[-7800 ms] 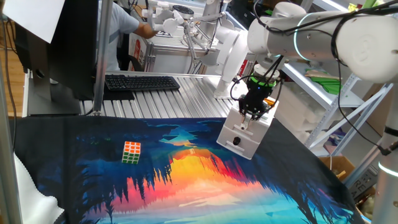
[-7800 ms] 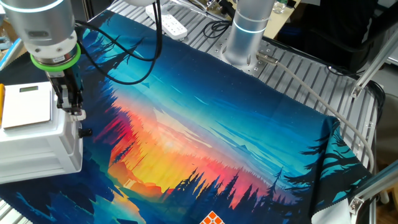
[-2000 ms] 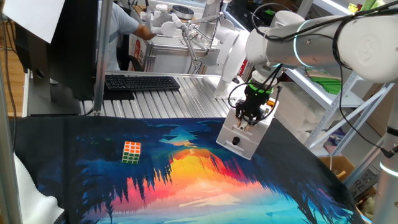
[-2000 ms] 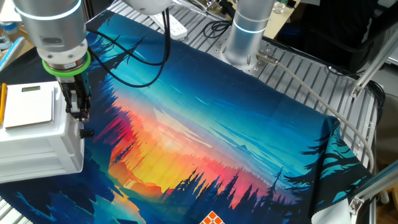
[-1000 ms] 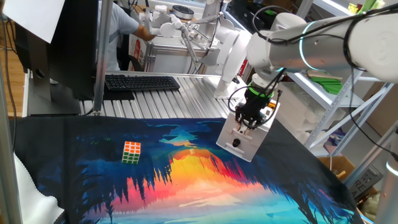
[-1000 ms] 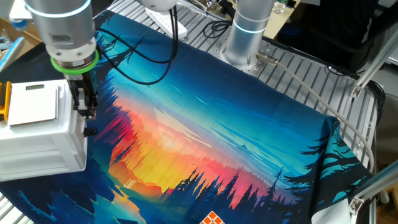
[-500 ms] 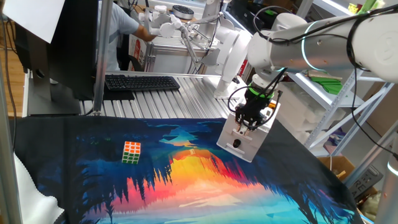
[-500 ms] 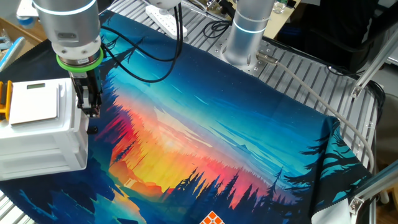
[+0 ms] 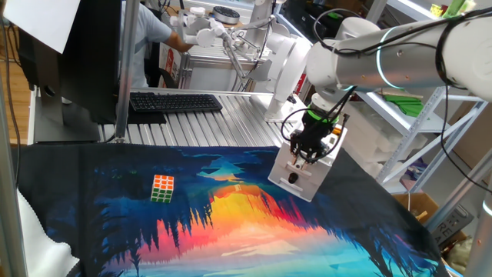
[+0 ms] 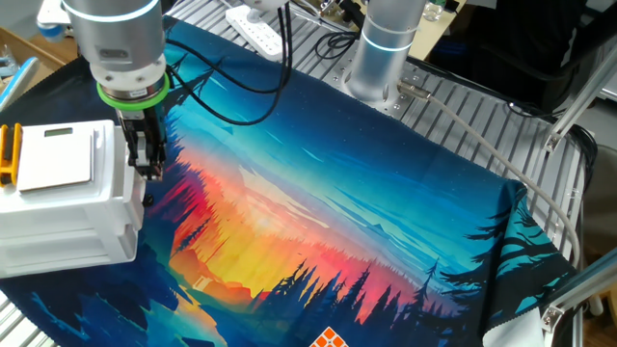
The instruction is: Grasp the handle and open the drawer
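Note:
The drawer [image 9: 306, 183] is a small white box at the right rear of the printed mat; in the other fixed view the drawer [image 10: 67, 226] sits at the left edge. Its handle [image 9: 292, 177] is a small black knob on the front panel, and the handle [image 10: 145, 200] shows just under the fingertips. My gripper [image 9: 298, 163] points straight down at the panel's upper part, its narrow fingers [image 10: 145, 154] nearly together and above the knob. From the side, my gripper [image 10: 147, 178] hangs against the drawer's front face. Whether the front has come away from the box is unclear.
A multicoloured puzzle cube [image 9: 162, 187] lies on the mat's left part, and the cube [image 10: 330, 339] shows at the bottom edge in the other view. A keyboard [image 9: 175, 101] and the arm's base [image 10: 381, 58] stand beyond the mat. A white pad [image 10: 53, 159] lies on the drawer unit.
The gripper has moved away from the box's back, and the white drawer unit has slid along with it. The fingers' gap has stayed the same.

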`<action>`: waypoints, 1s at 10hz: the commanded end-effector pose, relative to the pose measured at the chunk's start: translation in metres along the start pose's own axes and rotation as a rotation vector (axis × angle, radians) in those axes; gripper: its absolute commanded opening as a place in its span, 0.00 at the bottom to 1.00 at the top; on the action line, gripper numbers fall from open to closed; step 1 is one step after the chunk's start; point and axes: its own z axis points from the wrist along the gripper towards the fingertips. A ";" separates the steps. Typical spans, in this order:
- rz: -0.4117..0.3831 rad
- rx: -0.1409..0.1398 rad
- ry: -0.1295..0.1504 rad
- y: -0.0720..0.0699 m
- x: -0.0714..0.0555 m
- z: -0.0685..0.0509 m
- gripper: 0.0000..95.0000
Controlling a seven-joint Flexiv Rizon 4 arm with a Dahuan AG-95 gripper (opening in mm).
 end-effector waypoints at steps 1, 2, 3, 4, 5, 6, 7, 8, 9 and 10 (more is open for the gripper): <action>0.006 0.002 -0.003 -0.001 0.005 0.001 0.00; 0.008 0.002 -0.002 -0.002 0.006 0.001 0.00; 0.011 0.001 0.001 -0.002 0.008 0.000 0.00; 0.014 0.002 0.002 -0.002 0.010 -0.001 0.00; 0.017 0.002 0.003 -0.003 0.011 -0.001 0.00; 0.019 0.001 0.003 -0.003 0.013 0.001 0.00; 0.022 0.000 0.003 -0.004 0.014 0.002 0.00; 0.024 -0.001 0.005 -0.005 0.015 0.002 0.00; 0.032 -0.002 0.010 -0.006 0.018 0.000 0.00; 0.035 -0.002 0.011 -0.006 0.021 -0.001 0.00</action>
